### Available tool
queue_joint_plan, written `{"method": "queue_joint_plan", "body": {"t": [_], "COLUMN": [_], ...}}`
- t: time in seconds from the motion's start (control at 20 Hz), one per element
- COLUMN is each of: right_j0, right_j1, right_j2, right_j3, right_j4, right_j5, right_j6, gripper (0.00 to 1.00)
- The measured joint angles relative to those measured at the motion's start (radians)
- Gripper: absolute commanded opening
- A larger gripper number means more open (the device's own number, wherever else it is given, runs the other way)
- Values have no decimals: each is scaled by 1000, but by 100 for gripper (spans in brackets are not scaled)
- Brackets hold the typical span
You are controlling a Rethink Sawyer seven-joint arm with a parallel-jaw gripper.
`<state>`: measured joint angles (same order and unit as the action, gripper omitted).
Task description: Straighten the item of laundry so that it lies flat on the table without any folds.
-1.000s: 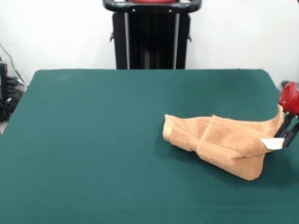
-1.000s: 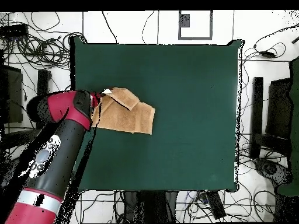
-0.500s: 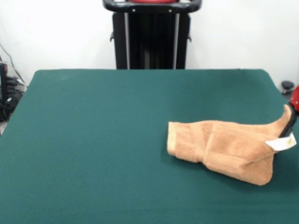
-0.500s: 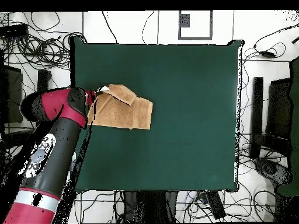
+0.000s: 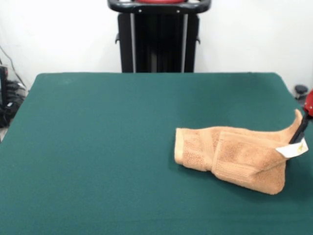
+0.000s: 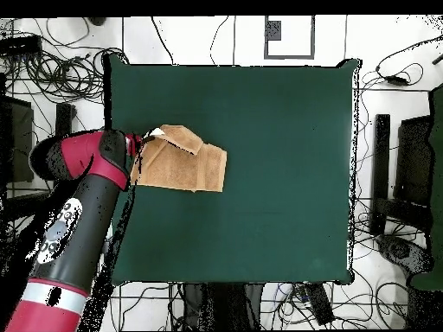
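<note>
**a:** so where's the towel (image 5: 234,156) sitting right now? can't make sense of the front view.

**b:** right side of the green table (image 5: 98,147) in the front view, close to that edge. it's bunched and folded over itself, one flap lying across the middle, a rolled-looking end pointing toward the table's centre. the far right corner is lifted off the surface into a little peak, and the white care tag (image 5: 292,150) hangs just below that peak.

**a:** and the claw?

**b:** claw (image 5: 299,133) is right at that raised corner. front view only shows a thin black finger poking in from the right edge, touching the lifted bit of cloth, with a sliver of red arm above it. looks pinched onto the corner since the cloth stands up there against it.

**a:** overhead agree?

**b:** yeah, flipped around though. from above the towel (image 6: 182,164) lies near the table's (image 6: 277,173) left edge, and the red and black arm (image 6: 82,216) comes up from the bottom left, with its end meeting the towel's left corner. the claw (image 6: 138,147) itself sticks out past the arm there, so the fingers are visible from above. the rest of the towel spreads away from it toward the middle of the table, flat on the felt but still folded.
</note>
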<state>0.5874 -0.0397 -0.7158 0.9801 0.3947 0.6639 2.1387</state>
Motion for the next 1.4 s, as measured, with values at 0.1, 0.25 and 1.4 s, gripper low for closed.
{"method": "queue_joint_plan", "body": {"t": [0.1,0.25,1.4], "right_j0": [0,0,-94], "right_j1": [0,0,-252], "right_j2": [0,0,189], "right_j3": [0,0,246], "right_j4": [0,0,-32], "right_j5": [0,0,-228], "right_j6": [0,0,0], "gripper": [100,100,100]}}
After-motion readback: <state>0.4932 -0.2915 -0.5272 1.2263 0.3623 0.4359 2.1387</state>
